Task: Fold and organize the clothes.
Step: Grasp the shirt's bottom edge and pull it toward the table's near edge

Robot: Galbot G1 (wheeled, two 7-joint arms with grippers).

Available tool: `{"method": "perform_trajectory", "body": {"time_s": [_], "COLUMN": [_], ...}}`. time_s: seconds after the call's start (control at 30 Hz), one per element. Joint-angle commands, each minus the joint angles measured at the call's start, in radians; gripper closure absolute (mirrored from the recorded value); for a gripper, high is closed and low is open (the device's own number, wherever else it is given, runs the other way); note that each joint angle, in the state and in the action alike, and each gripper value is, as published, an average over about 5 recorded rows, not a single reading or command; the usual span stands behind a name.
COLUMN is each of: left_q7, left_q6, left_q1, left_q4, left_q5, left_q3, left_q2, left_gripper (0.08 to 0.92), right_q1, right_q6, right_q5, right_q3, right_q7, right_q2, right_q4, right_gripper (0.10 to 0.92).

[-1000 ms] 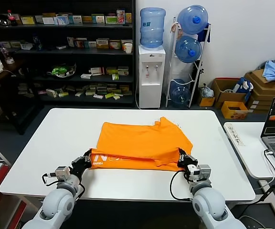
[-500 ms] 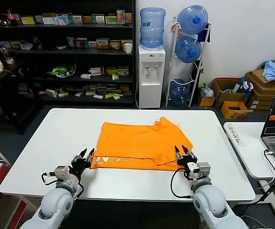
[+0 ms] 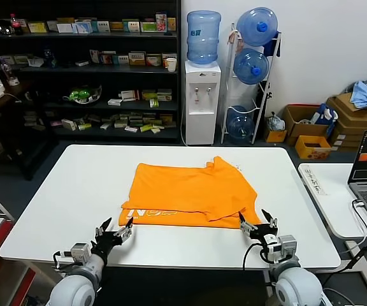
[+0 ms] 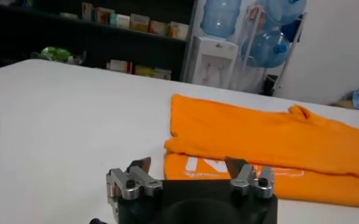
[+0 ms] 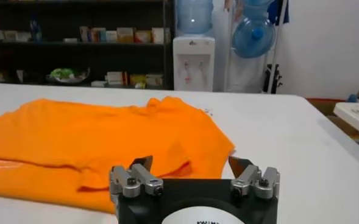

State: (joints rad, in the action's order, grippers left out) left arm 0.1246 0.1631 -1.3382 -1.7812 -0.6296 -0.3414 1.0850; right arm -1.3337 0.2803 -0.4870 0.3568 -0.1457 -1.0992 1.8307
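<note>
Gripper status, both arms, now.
Left gripper: open, empty, at the orange T-shirt's near-left corner.
Right gripper: open, empty, just short of its near-right corner.

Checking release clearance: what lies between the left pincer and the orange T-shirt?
No clear gap. In the head view the open left pincer overlaps the T-shirt hem; the left wrist view shows the same overlap.

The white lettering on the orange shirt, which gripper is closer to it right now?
Left. The left gripper sits open at the T-shirt's near corner, beside the white lettering. The right gripper is open past the opposite corner, farther away.
</note>
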Motion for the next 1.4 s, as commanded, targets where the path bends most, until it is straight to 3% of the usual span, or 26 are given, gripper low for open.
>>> {"method": "perform_trajectory", "body": {"time_s": [0.03, 0.53, 0.7, 1.4], "left_q7": [-0.023, -0.023, -0.021, -0.018], "left_q6": [-0.003, 0.001, 0.001, -0.003], "left_q1": [-0.007, 0.037, 0.059, 0.054], "left_q4": [0.044, 0.09, 0.11, 0.094], "left_q5": [0.009, -0.002, -0.002, -0.002], "left_q3": [-0.01, 0.009, 0.018, 0.02], "left_q2": [0.007, 0.008, 0.011, 0.006], "left_gripper": [0.177, 0.177, 0.205, 0.796], "right_q1": [-0.039, -0.001, -0.001, -0.014], "right_q6": [0.037, 0.06, 0.06, 0.051], "right_q5": [-0.042, -0.077, -0.076, -0.081], "right_q3": [0.023, 0.008, 0.006, 0.006], "right_q7": [0.012, -0.014, -0.022, -0.047], "right_q2": [0.01, -0.001, -0.003, 0.0], "right_q4": [-0.001, -0.031, -0.031, -0.025], "right_gripper": [0.203, 0.203, 0.277, 0.867]}}
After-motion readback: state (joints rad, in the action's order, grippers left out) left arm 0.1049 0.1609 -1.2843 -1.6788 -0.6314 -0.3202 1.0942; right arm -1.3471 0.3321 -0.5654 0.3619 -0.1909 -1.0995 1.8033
